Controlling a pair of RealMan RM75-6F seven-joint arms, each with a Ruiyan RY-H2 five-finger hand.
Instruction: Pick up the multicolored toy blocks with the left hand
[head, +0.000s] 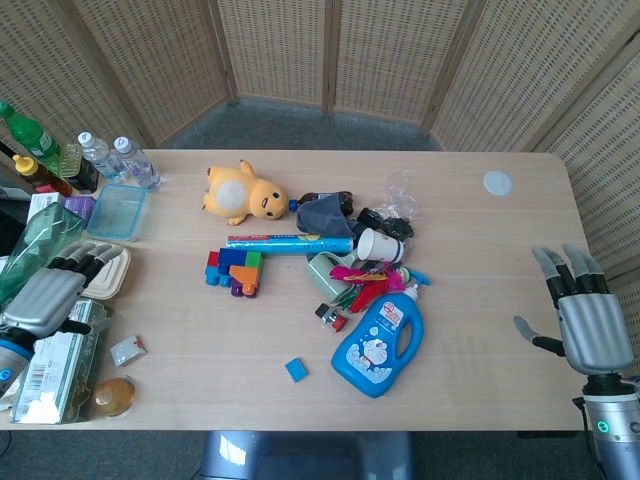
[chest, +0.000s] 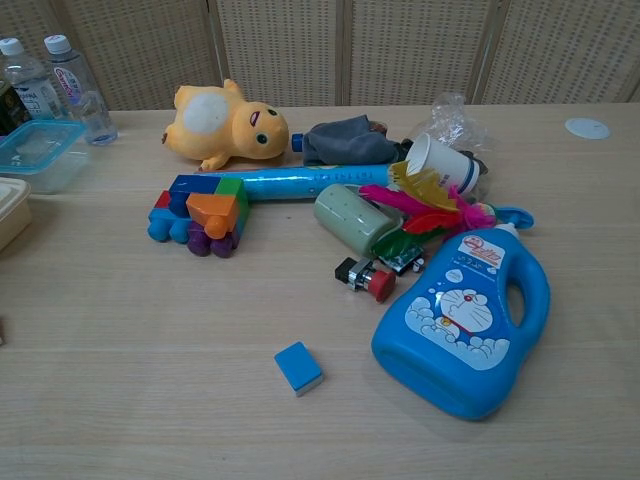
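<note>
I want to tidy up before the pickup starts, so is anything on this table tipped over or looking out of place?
Yes. The blue detergent bottle lies flat on its back, and the paper cup is tipped on its side in the pile beside the feathers. The yellow plush lies on its side too. Nothing appears spilled. The toy blocks sit together.

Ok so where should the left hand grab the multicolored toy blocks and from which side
Probably from above, closing across the raised orange and green middle of the multicolored toy blocks. The cluster lies flat and low, and the blue tube lies against its far edge, so a side approach from there looks blocked. The left hand, empty over the containers, would come in from the open left.
</note>
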